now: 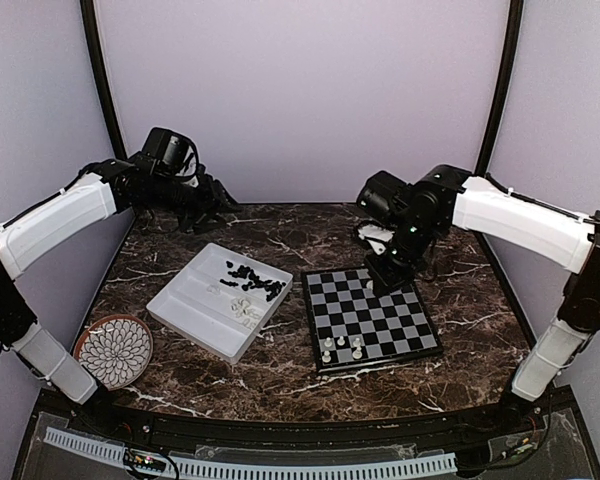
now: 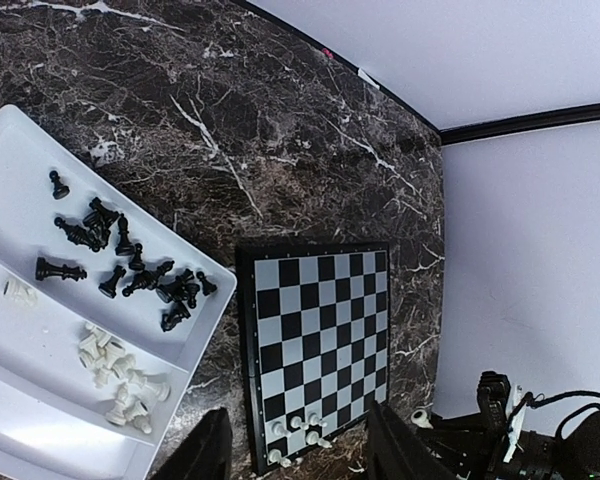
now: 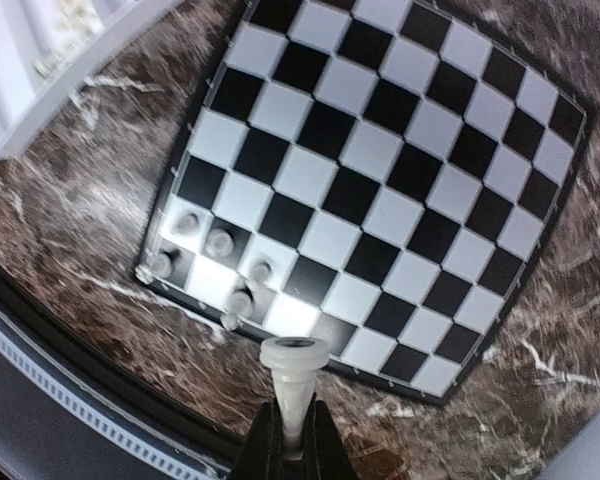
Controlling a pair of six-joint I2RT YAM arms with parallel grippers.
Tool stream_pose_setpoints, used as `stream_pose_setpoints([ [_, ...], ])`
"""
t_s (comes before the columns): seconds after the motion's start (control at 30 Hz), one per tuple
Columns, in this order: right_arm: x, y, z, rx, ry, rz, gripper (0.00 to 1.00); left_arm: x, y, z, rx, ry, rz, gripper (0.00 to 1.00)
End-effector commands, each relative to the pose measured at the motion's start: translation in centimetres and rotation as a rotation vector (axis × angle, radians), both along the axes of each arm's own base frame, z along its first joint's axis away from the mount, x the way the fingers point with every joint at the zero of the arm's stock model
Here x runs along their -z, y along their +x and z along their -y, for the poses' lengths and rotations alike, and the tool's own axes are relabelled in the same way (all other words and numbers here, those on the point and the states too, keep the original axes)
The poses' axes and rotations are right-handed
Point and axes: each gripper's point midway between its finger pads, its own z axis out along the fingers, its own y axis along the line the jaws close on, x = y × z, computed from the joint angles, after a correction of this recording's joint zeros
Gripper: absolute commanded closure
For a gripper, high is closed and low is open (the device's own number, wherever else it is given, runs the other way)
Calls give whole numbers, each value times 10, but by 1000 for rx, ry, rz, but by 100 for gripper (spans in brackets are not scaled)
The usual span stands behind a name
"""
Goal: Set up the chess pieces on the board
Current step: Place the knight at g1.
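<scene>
The right tool (image 3: 292, 445) is clamped on a white piece (image 3: 294, 372), which is held high over the board (image 3: 380, 190). A few white pieces (image 3: 220, 242) are stood in its near corner. A placing step is judged in hand, and a free square beside them is called for next. The left tool (image 2: 300, 455) is spread apart, empty, above the tray (image 2: 30, 380). The grip is shown best from the right wrist; in the top view it is barely seen.

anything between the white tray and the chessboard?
Nothing. Just a bare strip of table between tray and board, seen in the top view.
</scene>
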Motion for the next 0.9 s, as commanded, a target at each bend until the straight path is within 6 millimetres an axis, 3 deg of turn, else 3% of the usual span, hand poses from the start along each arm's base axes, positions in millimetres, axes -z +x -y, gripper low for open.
stream_pose_setpoints([
  [0.0,23,-37,64,25,-238,-124,100,-15,-4,-10,17,40,56,52],
  [0.27,40,-39,105,156,-266,-193,100,-10,-6,-6,45,34,54,52],
  [0.5,66,-59,97,164,-194,-391,100,-5,-12,-6,60,21,54,52],
  [0.87,87,-52,105,207,-248,-457,100,11,-30,-20,36,18,48,52],
])
